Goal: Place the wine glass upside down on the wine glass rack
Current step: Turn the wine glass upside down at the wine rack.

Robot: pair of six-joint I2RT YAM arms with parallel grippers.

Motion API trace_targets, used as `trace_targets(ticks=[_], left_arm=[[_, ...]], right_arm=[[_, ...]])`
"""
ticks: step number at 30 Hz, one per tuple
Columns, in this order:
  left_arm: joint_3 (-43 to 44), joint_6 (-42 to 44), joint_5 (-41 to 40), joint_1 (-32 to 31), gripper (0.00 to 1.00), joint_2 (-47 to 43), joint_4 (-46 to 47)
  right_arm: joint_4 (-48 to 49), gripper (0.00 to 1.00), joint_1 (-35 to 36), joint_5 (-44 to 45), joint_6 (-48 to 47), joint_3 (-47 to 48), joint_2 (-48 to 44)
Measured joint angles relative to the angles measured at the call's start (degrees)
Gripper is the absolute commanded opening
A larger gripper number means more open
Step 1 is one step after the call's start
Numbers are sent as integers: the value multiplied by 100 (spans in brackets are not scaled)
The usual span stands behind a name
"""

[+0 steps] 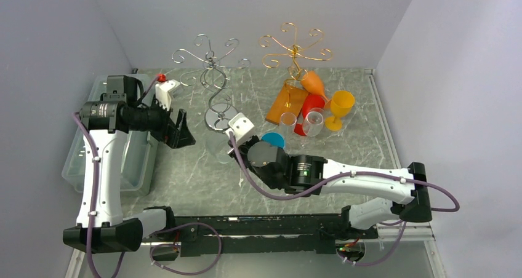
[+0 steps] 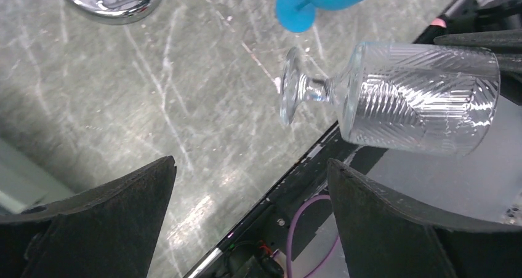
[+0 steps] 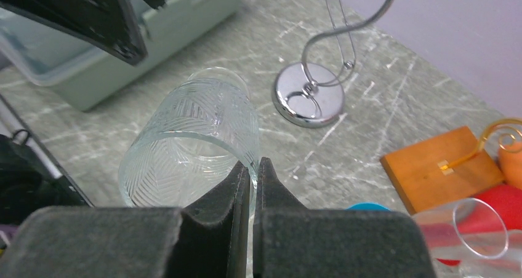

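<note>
A clear ribbed wine glass [image 3: 191,136] is held on its side, with my right gripper [image 3: 252,165] shut on its rim, one finger inside the bowl and one outside. In the left wrist view the glass [image 2: 418,99] points its foot [image 2: 289,87] toward the left. In the top view it shows only faintly [image 1: 216,147], just ahead of the right gripper [image 1: 232,147]. My left gripper [image 1: 178,130] stands wide open to the left of the glass, with nothing between its fingers [image 2: 249,162]. The silver wire wine glass rack [image 1: 212,63] stands just behind, its round base [image 3: 311,93] on the table.
A gold wire rack [image 1: 295,47] on an orange block [image 1: 286,103] stands at the back right. Orange, red, yellow and clear glasses [image 1: 317,109] are crowded around it. A blue glass [image 1: 273,139] stands by my right wrist. A translucent bin [image 1: 132,161] sits along the left edge.
</note>
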Motion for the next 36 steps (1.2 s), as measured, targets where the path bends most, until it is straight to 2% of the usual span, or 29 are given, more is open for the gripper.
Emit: trace_targets(ticks=[8, 12, 15, 16, 22, 23, 26, 27, 28, 34, 35, 36], left_arm=[[-181, 92, 699, 0, 96, -9, 13], [-181, 227, 804, 2, 86, -66, 0], [-179, 332, 903, 0, 67, -81, -37], [-179, 376, 938, 0, 64, -81, -63], [-76, 616, 1139, 2, 63, -70, -282], [-46, 660, 1154, 4, 57, -70, -321], [39, 868, 1248, 11, 17, -70, -459], [59, 894, 1285, 7, 8, -68, -520], [98, 1032, 1270, 7, 2, -55, -586], [297, 1327, 1320, 103, 0, 225, -844], [308, 1355, 1283, 103, 0, 267, -855], [317, 1362, 1226, 103, 0, 282, -855]], right_arm=[[616, 0, 0, -374, 195, -81, -177], [846, 0, 0, -498, 304, -129, -216], [1029, 0, -2, -614, 380, -160, -249], [1104, 0, -2, -651, 415, -181, -264], [1388, 0, -63, -901, 680, -297, -339], [1443, 0, -83, -922, 734, -315, -339], [1615, 0, -136, -1054, 868, -356, -339], [1665, 0, -146, -1082, 898, -374, -339], [1698, 0, -164, -1091, 911, -402, -339], [1707, 0, -238, -1217, 872, -479, -323], [1705, 3, -271, -1255, 881, -479, -297], [1698, 11, -293, -1281, 896, -479, -269]])
